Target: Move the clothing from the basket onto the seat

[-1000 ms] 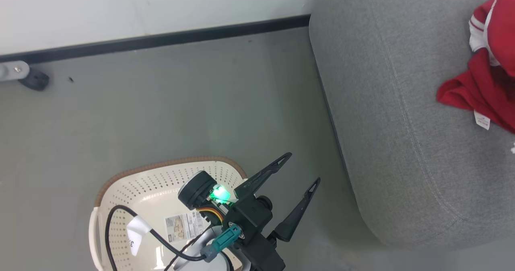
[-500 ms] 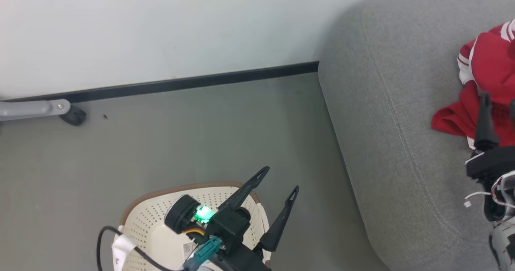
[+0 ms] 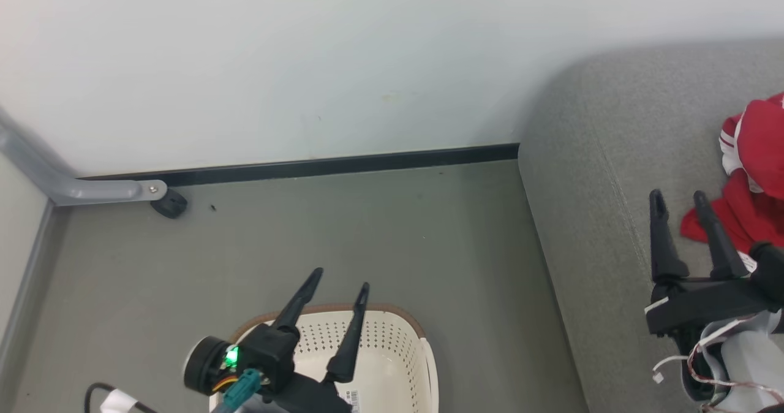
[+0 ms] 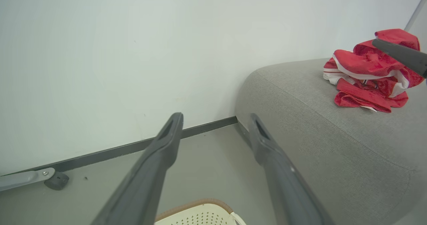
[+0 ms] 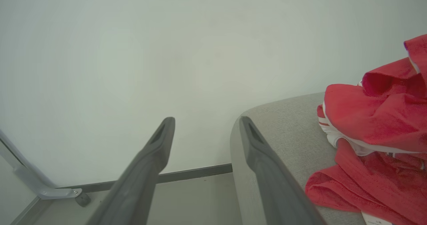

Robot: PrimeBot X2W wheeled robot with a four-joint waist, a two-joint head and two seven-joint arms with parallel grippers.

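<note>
Clothing (image 3: 756,174) heaped on sofa (image 3: 588,186): likely soft, light, floppy; pinch raised fold. Left tool (image 3: 341,279) over basket (image 3: 392,339) beside sofa, right tool (image 3: 677,195) over sofa: both spread, empty.

left gripper (image 3: 340,278): fingers spread, empty, pointing forward | right gripper (image 3: 678,197): fingers spread, empty, pointing forward, arm at lower right

A plain white wall (image 3: 306,51) meets a smooth grey floor (image 3: 367,235) along a thin black strip (image 3: 343,165), and at the left a grey metal bar (image 3: 104,190) ends in a small round black foot (image 3: 169,204).
</note>
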